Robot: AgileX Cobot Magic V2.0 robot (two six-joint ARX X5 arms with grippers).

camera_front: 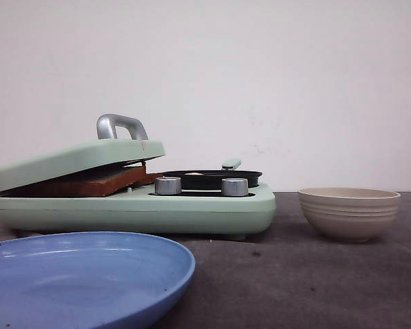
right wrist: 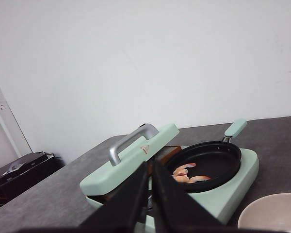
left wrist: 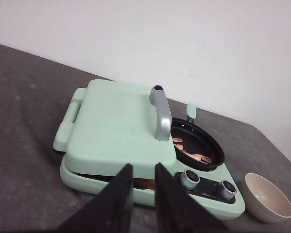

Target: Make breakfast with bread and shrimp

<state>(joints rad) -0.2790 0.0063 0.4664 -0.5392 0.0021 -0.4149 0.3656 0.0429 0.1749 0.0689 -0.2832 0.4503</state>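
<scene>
The bench (camera_front: 315,281) is covered in a dark grey, matt, felt-like cloth. The cooker (camera_front: 192,209) and its lid (left wrist: 111,128) look like smooth, satin mint-green plastic or enamel. The lid handle (left wrist: 161,114) and the two knobs (camera_front: 168,186) are brushed silver metal. The pan (left wrist: 203,145) is black with a slight sheen. The bread (camera_front: 89,184) shows a rough brown crust. The plate (camera_front: 82,277) is smooth blue, faintly glossy; the bowl (camera_front: 348,212) is beige, matt and ribbed.

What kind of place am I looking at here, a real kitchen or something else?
Probably a lab tabletop staged as a breakfast corner, not a real kitchen: a mint-green breakfast maker pressing bread, a blue plate and beige bowl on a grey table before a bare white wall.
</scene>
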